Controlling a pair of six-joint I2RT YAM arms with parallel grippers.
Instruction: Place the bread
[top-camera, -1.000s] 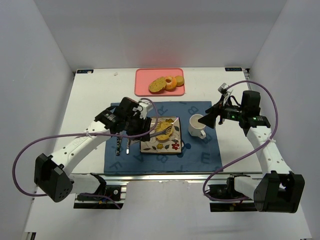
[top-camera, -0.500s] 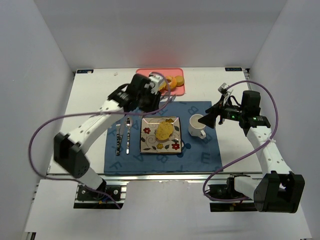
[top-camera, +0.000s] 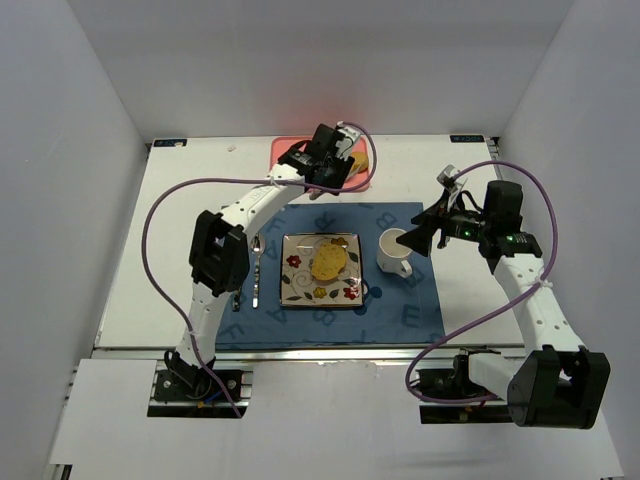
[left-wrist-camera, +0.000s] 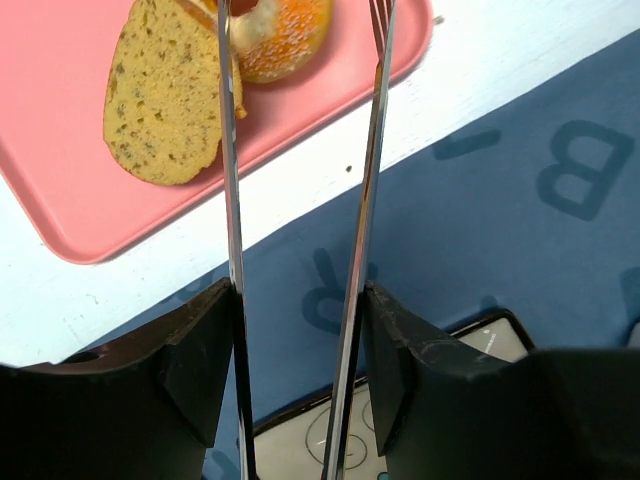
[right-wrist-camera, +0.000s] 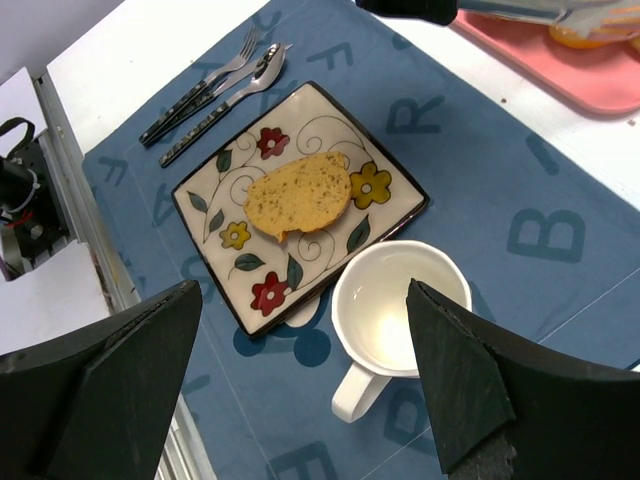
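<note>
A slice of seeded bread (top-camera: 328, 262) lies on the flowered square plate (top-camera: 295, 287), also in the right wrist view (right-wrist-camera: 298, 194). My left gripper (top-camera: 335, 160) is over the near edge of the pink tray (top-camera: 290, 160) and is shut on metal tongs (left-wrist-camera: 232, 200). The tong arms are spread and hold nothing. Ahead of them on the tray (left-wrist-camera: 60, 190) lie another bread slice (left-wrist-camera: 165, 95) and a bagel (left-wrist-camera: 275, 35). My right gripper (top-camera: 432, 232) is open and empty, hovering right of the white mug (top-camera: 395, 250).
The plate (right-wrist-camera: 310, 130) and mug (right-wrist-camera: 400, 305) stand on a blue lettered mat (top-camera: 400, 310). A fork and a spoon (top-camera: 256, 270) lie left of the plate, also in the right wrist view (right-wrist-camera: 215, 85). White walls enclose the table.
My left gripper has lifted off the plate and swung back to the pink tray with the tongs empty. The bread slice stays on the plate. The right arm has not moved.
</note>
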